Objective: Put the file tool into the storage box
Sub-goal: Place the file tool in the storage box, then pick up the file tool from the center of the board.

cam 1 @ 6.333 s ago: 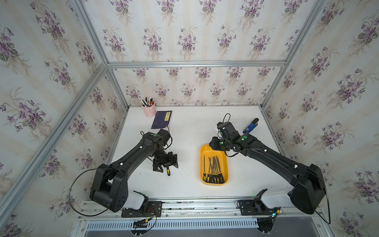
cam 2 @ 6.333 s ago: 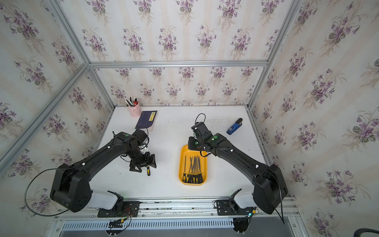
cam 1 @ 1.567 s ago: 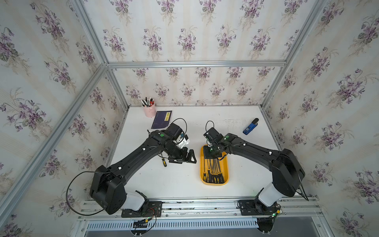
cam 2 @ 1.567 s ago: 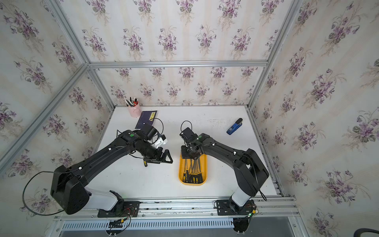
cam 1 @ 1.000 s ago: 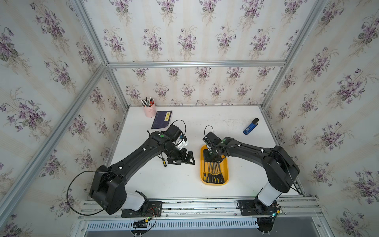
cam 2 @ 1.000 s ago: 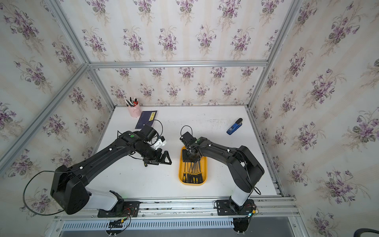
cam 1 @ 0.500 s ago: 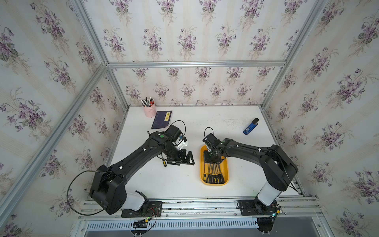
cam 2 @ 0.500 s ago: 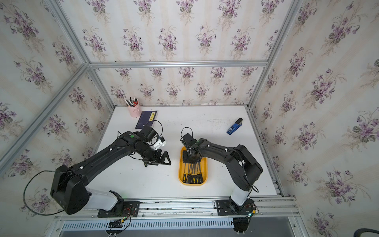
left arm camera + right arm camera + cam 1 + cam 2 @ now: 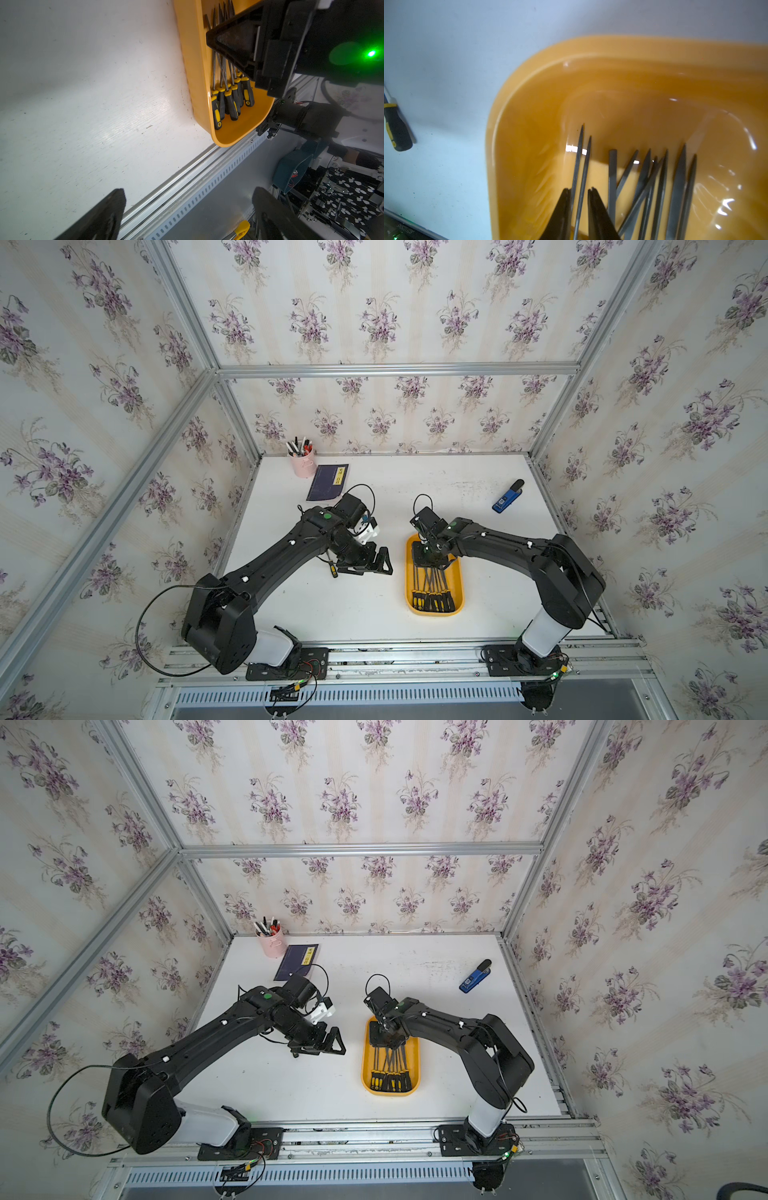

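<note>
Yellow tray (image 9: 633, 47) holds the file (image 9: 584, 162) loose between the right gripper's (image 9: 579, 189) barely parted tips; best open wider, then lift straight up without dragging it.

Viewed from above, the white table (image 9: 357, 614) is clear along its 6 o'clock edge and across the 12 o'clock back. That back stretch runs between a pink pen cup (image 9: 302, 466) and a dark booklet (image 9: 326, 489) at 11 and a small blue device (image 9: 508, 497) at 2. The left arm (image 9: 282, 556) bars 8 o'clock. Its left gripper (image 9: 380, 568), jaws spread wide, hangs near a loose file (image 9: 332, 569). The right arm (image 9: 498, 541) spans 4 o'clock. Its right gripper (image 9: 432, 558) sits low in the 12 o'clock end of the yellow tray (image 9: 434, 612), which is crowded with files (image 9: 432, 589). A narrow lane separates the left gripper from the tray.
</note>
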You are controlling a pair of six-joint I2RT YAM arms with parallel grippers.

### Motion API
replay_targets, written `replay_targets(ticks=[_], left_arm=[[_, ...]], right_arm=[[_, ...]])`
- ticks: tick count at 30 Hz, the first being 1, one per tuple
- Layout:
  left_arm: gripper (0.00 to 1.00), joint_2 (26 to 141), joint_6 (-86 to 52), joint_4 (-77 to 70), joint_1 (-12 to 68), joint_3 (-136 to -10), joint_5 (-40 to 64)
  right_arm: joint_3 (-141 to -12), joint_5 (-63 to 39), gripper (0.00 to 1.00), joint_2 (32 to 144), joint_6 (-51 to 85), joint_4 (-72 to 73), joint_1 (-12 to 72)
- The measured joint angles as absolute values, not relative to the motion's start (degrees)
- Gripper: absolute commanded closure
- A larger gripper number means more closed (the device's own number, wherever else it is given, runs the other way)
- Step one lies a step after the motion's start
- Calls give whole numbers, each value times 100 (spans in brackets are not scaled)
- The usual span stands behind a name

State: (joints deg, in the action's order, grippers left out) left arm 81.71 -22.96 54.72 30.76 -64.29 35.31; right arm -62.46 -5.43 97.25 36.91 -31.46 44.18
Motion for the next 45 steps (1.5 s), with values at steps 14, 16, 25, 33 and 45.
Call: replay_targets(ticks=[14, 16, 25, 33, 45], left_arm=[[0, 7780, -2646, 6189, 2617, -6154, 2740], [0, 7732, -2803, 6265, 2324, -5870, 2617], [10, 7957, -3319, 5972, 1809, -5500, 2224], [35, 8429, -3769, 5310, 1761, -5238, 1529], [55, 9050, -4125, 4528, 1765, -5159, 923]], right_arm=[[-7094, -246, 77, 9061, 3568, -3686, 4324], [-7179, -242, 77, 8982, 3544, -3750, 4307], [-7244, -294, 77, 8888, 3450, -3815, 4274], [-6910, -375, 77, 8702, 3452, -3806, 4276], [-6683, -414, 78, 8689, 3454, -3710, 4276]])
